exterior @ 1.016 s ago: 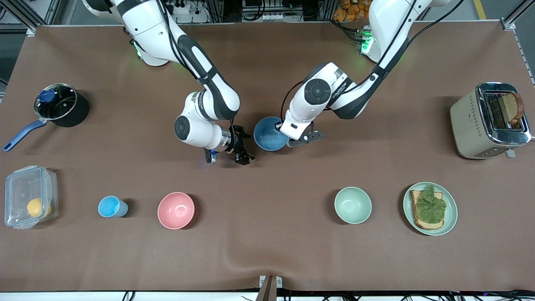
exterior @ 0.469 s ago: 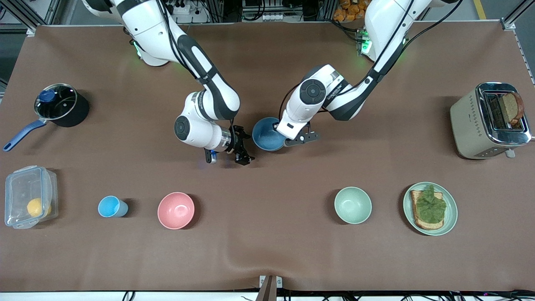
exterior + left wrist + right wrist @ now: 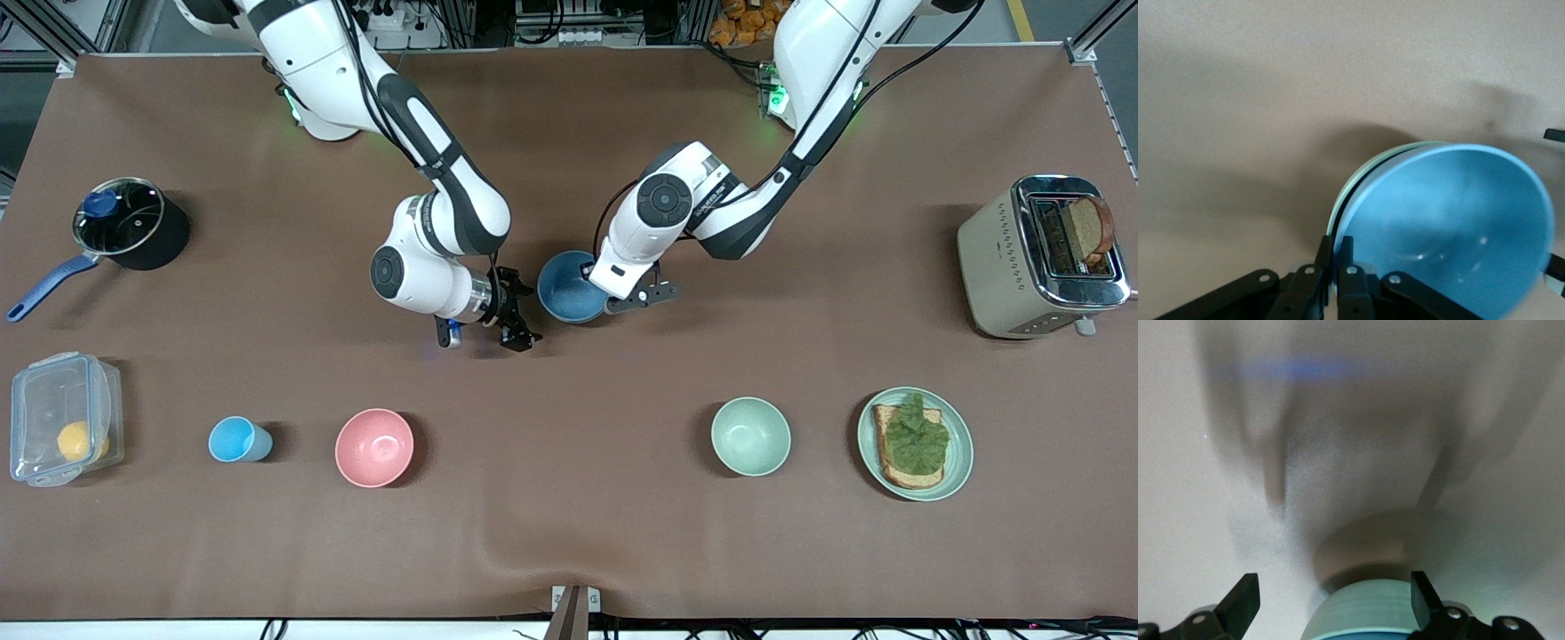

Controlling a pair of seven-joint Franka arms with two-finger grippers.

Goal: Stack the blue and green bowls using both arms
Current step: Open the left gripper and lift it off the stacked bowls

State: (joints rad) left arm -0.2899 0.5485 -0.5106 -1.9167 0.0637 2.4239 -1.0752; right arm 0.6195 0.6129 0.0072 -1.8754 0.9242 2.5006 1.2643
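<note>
**A:** What is the left gripper (image 3: 1336, 263) doing?

**B:** It is pinching the rim of the blue bowl (image 3: 564, 298), fingers drawn close on either side of the wall, on the side facing the left arm's end of the table.

**A:** And the right gripper (image 3: 518, 313)?

**B:** It is hanging low with its fingers spread wide. They are flanking the green bowl (image 3: 1365, 613) without gripping it.

**A:** So the bowls are lying between the two grippers?

**B:** Yes. They are midway along the table, a little toward the robots' edge. The blue bowl is sitting inside the green one, with a sliver of sage rim peeking out around it.

**A:** Which way should the left gripper be going next?

**B:** Sideways, once it has opened and let go of the rim, I'd judge. The bowls are round, so no axis matters. The blue one is looking slightly tilted, matte and plain.
</note>
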